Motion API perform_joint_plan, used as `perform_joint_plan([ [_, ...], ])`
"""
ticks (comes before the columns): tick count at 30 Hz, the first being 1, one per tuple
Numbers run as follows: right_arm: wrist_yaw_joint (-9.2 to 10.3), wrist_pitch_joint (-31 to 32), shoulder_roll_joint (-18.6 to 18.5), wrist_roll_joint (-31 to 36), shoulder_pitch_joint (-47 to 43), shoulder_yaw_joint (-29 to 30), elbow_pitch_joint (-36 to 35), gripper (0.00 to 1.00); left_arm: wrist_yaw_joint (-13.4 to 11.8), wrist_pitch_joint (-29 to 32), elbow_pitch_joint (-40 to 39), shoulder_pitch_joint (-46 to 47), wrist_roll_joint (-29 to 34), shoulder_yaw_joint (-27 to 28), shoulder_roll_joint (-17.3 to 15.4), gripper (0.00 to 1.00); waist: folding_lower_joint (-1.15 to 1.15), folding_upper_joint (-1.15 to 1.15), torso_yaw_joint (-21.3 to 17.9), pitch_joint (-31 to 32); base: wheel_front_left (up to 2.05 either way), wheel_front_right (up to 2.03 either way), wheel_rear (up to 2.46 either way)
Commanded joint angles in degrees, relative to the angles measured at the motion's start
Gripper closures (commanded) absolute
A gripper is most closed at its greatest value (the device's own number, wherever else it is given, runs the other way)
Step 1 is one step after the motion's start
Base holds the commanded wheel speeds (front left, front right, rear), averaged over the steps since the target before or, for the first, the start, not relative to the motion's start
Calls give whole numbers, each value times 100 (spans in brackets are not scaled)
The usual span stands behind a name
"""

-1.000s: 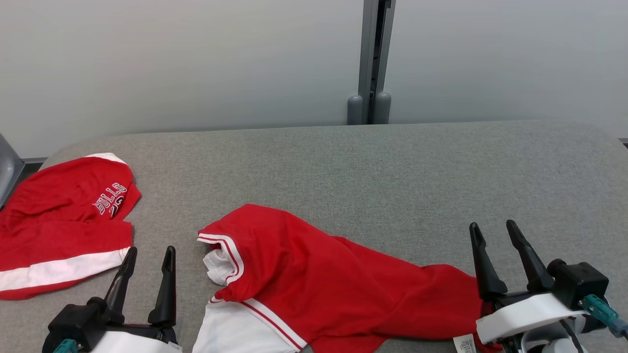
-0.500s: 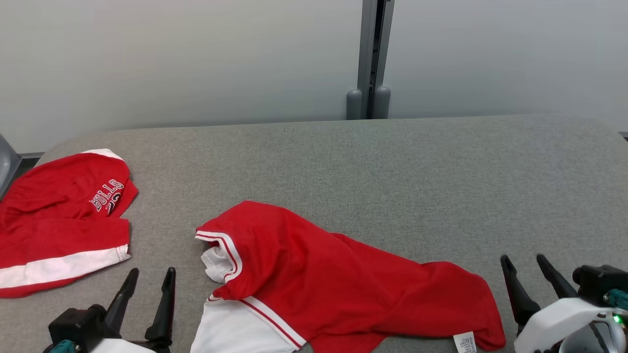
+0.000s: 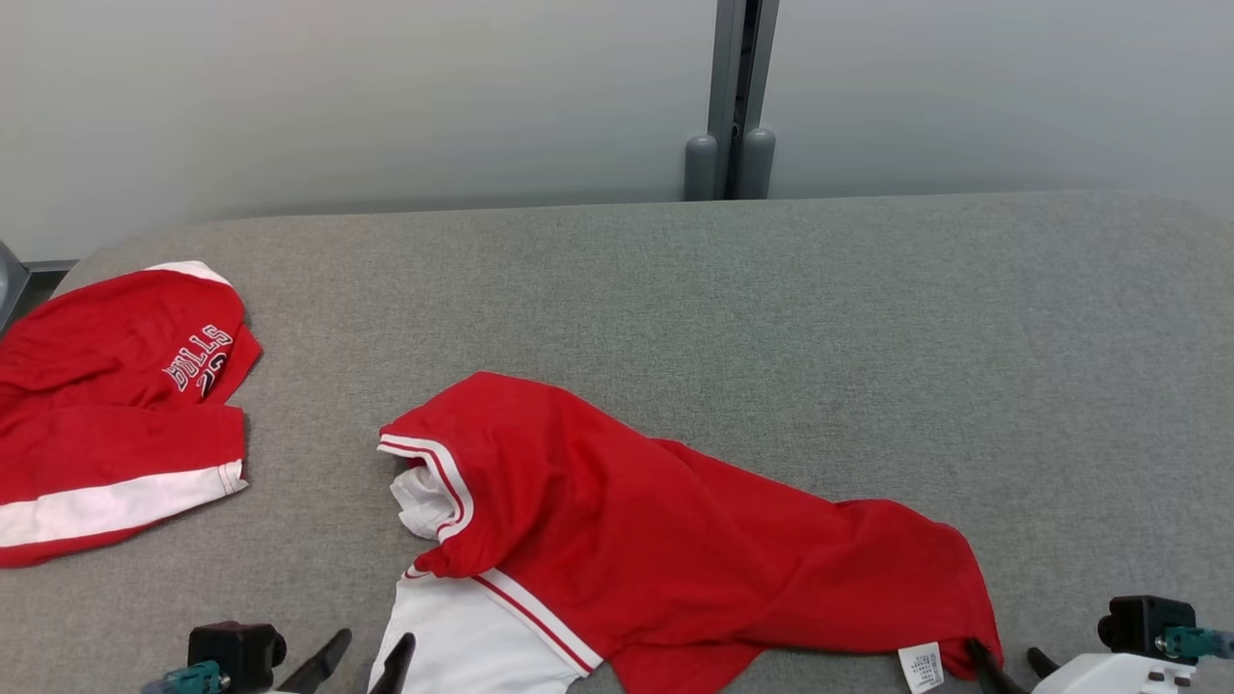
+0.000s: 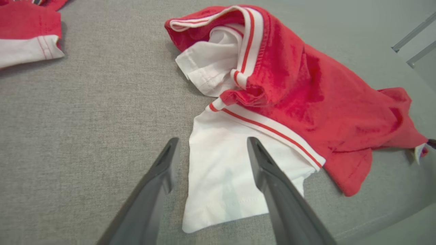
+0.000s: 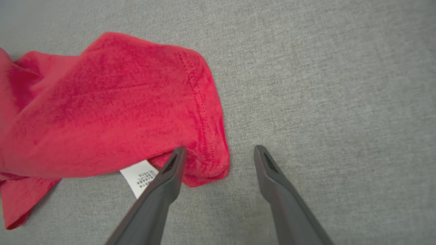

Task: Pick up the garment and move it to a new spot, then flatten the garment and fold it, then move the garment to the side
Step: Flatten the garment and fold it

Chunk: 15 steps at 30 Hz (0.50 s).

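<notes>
Since the head camera cuts both arms off at its bottom edge, the left gripper [image 3: 369,653] and right gripper [image 3: 1005,663] appear there as dark fingertips plus a bit of housing. The wrist views settle it: both sets of jaws are spread wide and neither pinches anything.

The garment [image 3: 675,540] is a red shirt with white striped trim. It lies crumpled on the grey table [image 3: 771,289], near the front edge, between the two grippers. It is folded over itself, so its front can't be made out. A white piece is tucked under the striped opening, and the near edge runs out of the head frame.

Left wrist view: the fingers straddle the edge of the white panel [image 4: 221,170], one over bare table and one over the cloth. Can't tell if they touch it.

Right wrist view: one fingertip sits over the red hem corner, just beside the white label [image 5: 138,177], and the other is over bare table. Contact is unclear. The label print is too small to read.

A second red garment [image 3: 116,414] lies at the table's left end, well apart from the first and cut off by the frame. Its lettering reads BULLS, and the figures under it are half hidden by a fold.
</notes>
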<state>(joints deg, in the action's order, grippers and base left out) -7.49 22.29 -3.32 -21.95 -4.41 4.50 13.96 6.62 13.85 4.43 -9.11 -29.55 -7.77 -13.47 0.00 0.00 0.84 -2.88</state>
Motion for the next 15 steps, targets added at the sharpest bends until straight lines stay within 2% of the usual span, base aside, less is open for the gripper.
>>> perform_joint_plan([
  [1,-1,59,0,-50,9,22,65,0,28,116,42,-71,-69,-44,-57,0,0,0,-2,-19,0,0,0],
  [6,-1,120,35,-89,101,-33,192,0,57,500,121,-65,-291,-280,-120,0,0,0,8,-81,0,0,0],
  [13,-2,-35,46,-207,266,-257,370,0,81,619,493,143,-403,-480,-150,0,0,0,5,-161,0,0,0],
  [15,-2,-52,48,-247,312,-327,452,0,6,498,619,233,-270,-445,-209,0,0,0,-6,-173,0,0,0],
])
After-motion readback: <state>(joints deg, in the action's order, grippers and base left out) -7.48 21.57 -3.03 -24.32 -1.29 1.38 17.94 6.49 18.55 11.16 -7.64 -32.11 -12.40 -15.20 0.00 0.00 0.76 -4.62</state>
